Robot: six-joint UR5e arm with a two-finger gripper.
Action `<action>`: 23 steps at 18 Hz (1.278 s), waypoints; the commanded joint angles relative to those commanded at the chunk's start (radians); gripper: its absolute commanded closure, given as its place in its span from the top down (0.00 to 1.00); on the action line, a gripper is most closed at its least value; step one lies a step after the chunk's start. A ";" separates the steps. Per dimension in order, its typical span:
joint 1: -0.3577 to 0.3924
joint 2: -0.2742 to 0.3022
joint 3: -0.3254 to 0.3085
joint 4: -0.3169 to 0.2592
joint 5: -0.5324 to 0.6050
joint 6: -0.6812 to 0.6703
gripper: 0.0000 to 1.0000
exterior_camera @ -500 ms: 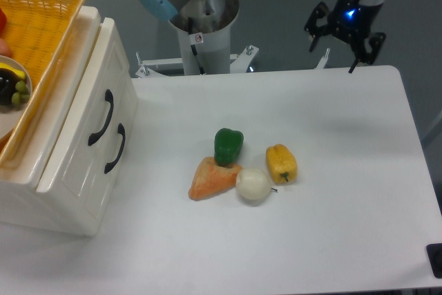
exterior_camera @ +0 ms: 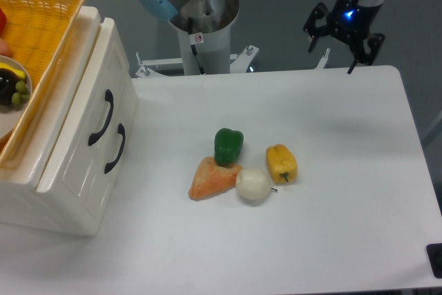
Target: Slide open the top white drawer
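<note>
The top white drawer point(exterior_camera: 86, 112) is the panel with the curved black handle point(exterior_camera: 101, 117) nearer the top edge of the cream-white cabinet point(exterior_camera: 72, 198) at the left. It sits shut, flush with the front. The matching lower drawer front with its handle point(exterior_camera: 115, 148) lies nearer the base. My gripper point(exterior_camera: 333, 55) hangs in the air at the far right, beyond the table's back edge, far from the cabinet. Its fingers are spread open and hold nothing.
A yellow basket point(exterior_camera: 38, 25) with a plate of fruit rests on the cabinet top. A green pepper point(exterior_camera: 228, 145), orange carrot piece point(exterior_camera: 210, 179), white onion point(exterior_camera: 253, 184) and yellow pepper point(exterior_camera: 281, 163) lie mid-table. The robot base point(exterior_camera: 204, 25) stands at the back.
</note>
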 joint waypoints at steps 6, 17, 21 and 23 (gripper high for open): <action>-0.002 0.018 -0.052 -0.011 0.005 -0.035 1.00; -0.103 0.003 -0.052 -0.031 -0.006 -0.363 1.00; -0.187 -0.029 -0.020 -0.034 -0.006 -0.520 1.00; -0.228 -0.032 -0.017 -0.031 -0.006 -0.581 1.00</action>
